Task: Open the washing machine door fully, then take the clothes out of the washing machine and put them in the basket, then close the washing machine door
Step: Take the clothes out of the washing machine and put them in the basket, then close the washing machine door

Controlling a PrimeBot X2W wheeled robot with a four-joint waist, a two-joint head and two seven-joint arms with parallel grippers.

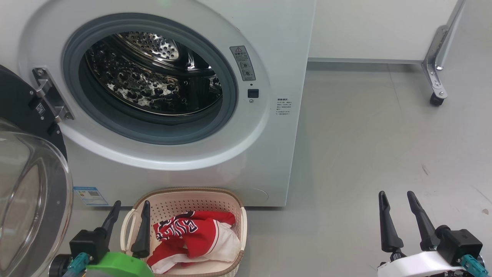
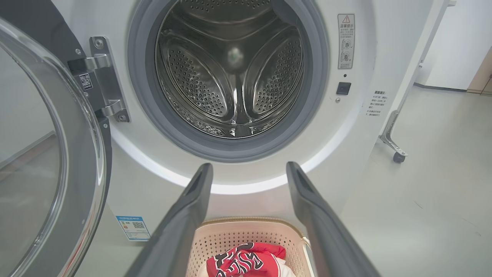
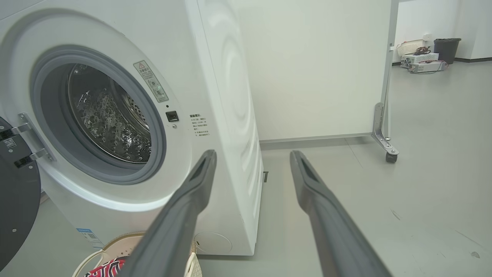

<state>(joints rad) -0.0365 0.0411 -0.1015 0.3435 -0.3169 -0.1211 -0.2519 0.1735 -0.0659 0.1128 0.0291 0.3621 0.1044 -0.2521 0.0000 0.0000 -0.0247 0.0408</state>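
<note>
The white washing machine (image 1: pixel 246 154) stands in front of me, and the steel drum behind its grey-ringed mouth (image 2: pixel 230 73) holds nothing I can see. Its door (image 1: pixel 27 184), black-rimmed with a clear glass bowl, hangs swung wide open at the left. On the floor below the mouth sits the cream basket (image 1: pixel 188 198), and the red and white clothes (image 1: pixel 192 238) lie inside it. My left gripper (image 1: pixel 130 204) is open just above the basket's left rim, empty. Off to the right over bare floor, my right gripper (image 1: pixel 396 194) is open and empty too.
A white partition on a metal leg with a caster (image 1: pixel 437 99) stands at the back right. Grey floor (image 1: pixel 365 154) stretches to the right of the machine. In the right wrist view a bin (image 3: pixel 446 48) and boxes sit far off.
</note>
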